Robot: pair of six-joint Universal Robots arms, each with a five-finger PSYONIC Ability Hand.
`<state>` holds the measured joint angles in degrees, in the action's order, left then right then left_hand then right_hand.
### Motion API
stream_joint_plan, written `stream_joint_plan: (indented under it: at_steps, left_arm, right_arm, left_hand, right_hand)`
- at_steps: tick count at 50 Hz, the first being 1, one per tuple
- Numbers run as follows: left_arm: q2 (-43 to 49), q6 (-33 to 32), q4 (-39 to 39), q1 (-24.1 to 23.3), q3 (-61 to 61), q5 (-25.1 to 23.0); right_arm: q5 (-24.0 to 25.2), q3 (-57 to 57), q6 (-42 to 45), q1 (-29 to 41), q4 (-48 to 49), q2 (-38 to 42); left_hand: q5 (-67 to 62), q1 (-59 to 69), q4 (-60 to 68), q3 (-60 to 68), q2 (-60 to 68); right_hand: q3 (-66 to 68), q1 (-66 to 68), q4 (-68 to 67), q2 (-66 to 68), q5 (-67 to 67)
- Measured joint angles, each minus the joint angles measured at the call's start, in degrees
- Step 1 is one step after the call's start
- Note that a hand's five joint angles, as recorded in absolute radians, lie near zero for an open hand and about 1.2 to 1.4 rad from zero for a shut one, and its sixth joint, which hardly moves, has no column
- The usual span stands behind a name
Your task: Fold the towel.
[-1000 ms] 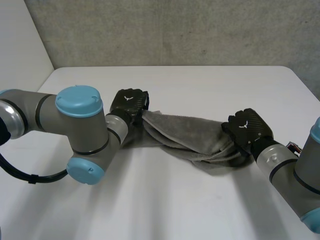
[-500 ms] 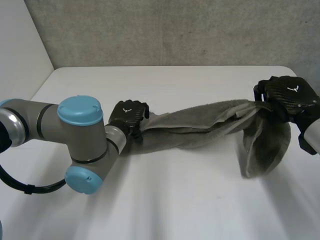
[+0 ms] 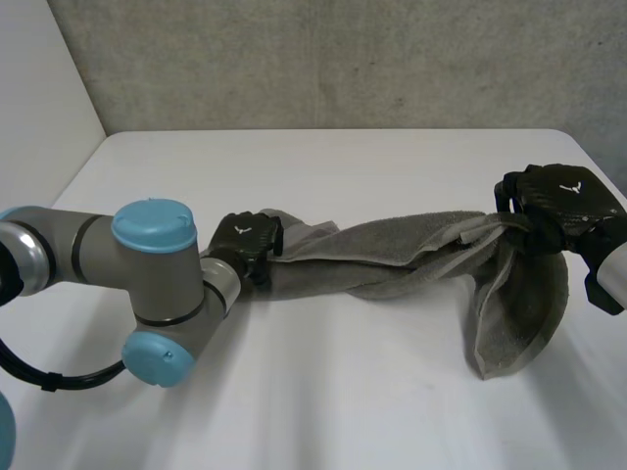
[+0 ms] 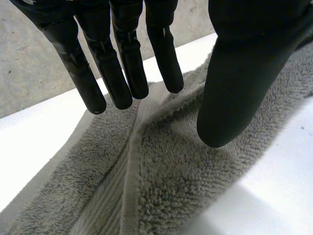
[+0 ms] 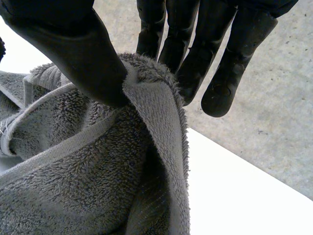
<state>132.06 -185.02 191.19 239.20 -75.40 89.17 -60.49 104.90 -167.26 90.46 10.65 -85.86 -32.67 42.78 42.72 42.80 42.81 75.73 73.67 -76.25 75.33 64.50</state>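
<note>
A grey towel lies bunched and twisted into a long band across the table. My left hand rests at its left end. In the left wrist view its fingers are straight and the thumb stands apart above the towel, so it is open and grips nothing. My right hand holds the right end up off the table. In the right wrist view its thumb and fingers pinch the folded edge of the towel. A loose flap hangs below that hand.
The white table runs back to a grey wall, and a white wall stands at the left. My left arm lies low across the table's left side.
My right hand has carried its towel end up and slightly to the right, stretching the towel out. My left hand has opened and shifted slightly nearer.
</note>
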Motion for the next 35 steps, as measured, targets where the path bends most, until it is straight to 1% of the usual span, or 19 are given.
stream_joint_plan:
  at_steps: [13, 15, 17, 19, 21, 26, 31, 33, 35]
  left_arm:
    - [3.66, -1.49, 0.79, -0.20, 3.36, 0.42]
    - [3.89, -2.12, 1.38, -0.21, 3.59, 0.41]
    - [4.04, -2.48, 1.87, -0.21, 3.69, 0.38]
    - [4.14, -2.72, 2.32, -0.22, 3.77, 0.35]
    - [4.16, -2.84, 2.66, -0.22, 3.82, 0.33]
    - [3.42, -2.78, 2.83, -0.16, 3.74, 0.28]
    - [-1.42, -2.59, 2.52, 0.29, 2.50, 0.17]
    - [-4.68, -2.56, 2.49, 0.70, 1.72, 0.15]
    - [-11.00, -2.52, 2.43, 1.62, 0.13, 0.13]
  right_arm:
    - [0.04, 0.86, -0.09, 0.46, -0.19, -0.18]
    - [0.06, 1.04, -0.09, 0.57, -0.19, -0.18]
    - [0.08, 1.16, -0.09, 0.63, -0.19, -0.19]
    - [0.09, 1.26, -0.09, 0.65, -0.19, -0.22]
    - [0.10, 1.35, -0.10, 0.64, -0.19, -0.27]
    - [0.11, 1.17, -0.16, 0.56, -0.19, -0.67]
    - [-0.01, -0.24, -0.55, 0.46, -0.25, -2.85]
    - [-0.10, -1.01, -0.85, 0.48, -0.32, -4.43]
    - [-0.20, -2.46, -2.01, 0.51, -0.49, -7.26]
  left_hand:
    - [-1.26, 1.58, 1.34, 1.28, 1.56]
    - [-6.36, 6.32, 6.49, 6.41, 6.40]
    - [-15.78, 16.11, 15.82, 15.65, 15.72]
    - [-21.13, 21.15, 21.30, 21.48, 21.53]
    - [-23.58, 22.98, 24.29, 24.10, 24.21]
    - [-25.29, 24.25, 26.49, 26.27, 26.37]
    - [-25.77, 24.51, 26.90, 26.69, 26.79]
    - [-25.78, 24.72, 26.99, 26.78, 26.84]
    - [-25.78, 24.73, 27.00, 26.81, 26.86]
  right_hand:
    - [0.09, 0.00, 0.00, 0.00, 0.00]
    - [0.09, 0.00, 0.00, 0.00, -0.01]
    - [0.09, 0.00, 0.00, 0.00, 0.00]
    - [0.09, 0.00, 0.00, 0.00, 0.00]
    - [0.09, 0.00, 0.00, 0.00, 0.00]
    - [0.09, 0.00, 0.00, 0.00, 0.00]
    - [0.09, 0.00, 0.00, 0.00, 0.00]
    - [0.09, 0.00, 0.00, 0.01, 0.00]
    - [0.09, 0.02, 0.00, 0.00, 0.00]
